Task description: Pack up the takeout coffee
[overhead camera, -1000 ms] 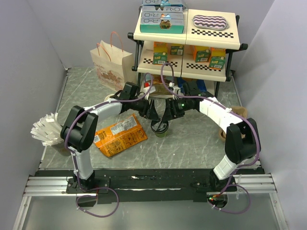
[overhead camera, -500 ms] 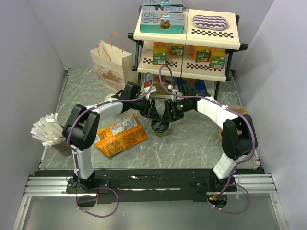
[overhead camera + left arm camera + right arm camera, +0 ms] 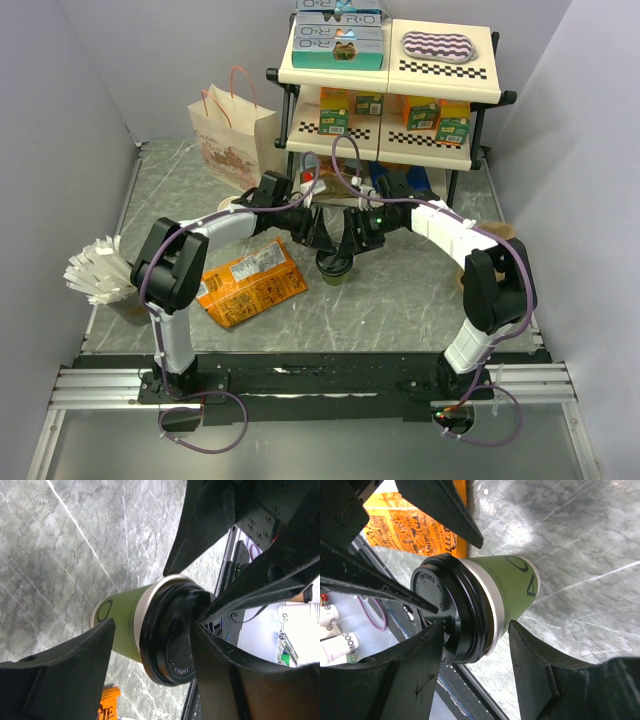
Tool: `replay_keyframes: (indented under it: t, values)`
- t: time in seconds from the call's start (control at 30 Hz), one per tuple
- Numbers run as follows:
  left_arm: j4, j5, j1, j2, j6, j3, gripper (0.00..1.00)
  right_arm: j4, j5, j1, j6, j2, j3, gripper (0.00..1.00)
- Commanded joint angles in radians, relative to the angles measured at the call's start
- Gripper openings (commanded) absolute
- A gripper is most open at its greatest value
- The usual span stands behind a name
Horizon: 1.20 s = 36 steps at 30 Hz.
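The takeout coffee (image 3: 335, 268), a dark green paper cup with a black lid, stands upright on the marble table in front of the rack. Both grippers meet over it. My left gripper (image 3: 322, 240) comes from the left and my right gripper (image 3: 350, 243) from the right. In the left wrist view the cup (image 3: 122, 625) sits inside the open left gripper (image 3: 152, 630), one finger (image 3: 70, 675) beside the cup wall, the other over the lid (image 3: 172, 640). In the right wrist view the open right gripper (image 3: 476, 625) straddles the cup (image 3: 512, 587), with a gap at its outer finger (image 3: 535, 670).
A paper bag with pink handles (image 3: 232, 135) stands at the back left beside the two-tier rack (image 3: 390, 90) of cartons. An orange snack packet (image 3: 250, 282) lies just left of the cup. A white fanned bundle (image 3: 98, 270) sits at the left edge.
The cup and both arms have barely moved.
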Motion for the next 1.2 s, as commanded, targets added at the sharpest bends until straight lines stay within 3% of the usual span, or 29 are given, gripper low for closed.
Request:
replay_keyframes:
  t: [0.0, 0.27, 0.63, 0.87, 1.17]
  values:
    - [-0.026, 0.025, 0.017, -0.082, 0.041, 0.022, 0.69, -0.031, 0.041, -0.009, 0.008, -0.015, 0.049, 0.62]
    - [-0.121, 0.077, 0.062, -0.158, 0.113, -0.075, 0.72, -0.006, -0.012, -0.015, 0.025, -0.009, 0.031, 0.62]
    - [-0.201, 0.190, 0.062, -0.117, 0.198, -0.077, 0.73, 0.024, -0.095, -0.044, 0.059, -0.004, 0.014, 0.70]
    - [-0.250, 0.134, 0.062, -0.100, 0.310, -0.074, 0.71, 0.038, -0.129, -0.049, 0.069, 0.000, 0.003, 0.70]
    - [-0.150, 0.068, 0.048, -0.063, 0.261, -0.075, 0.66, 0.041, -0.153, -0.055, 0.079, 0.017, 0.009, 0.71]
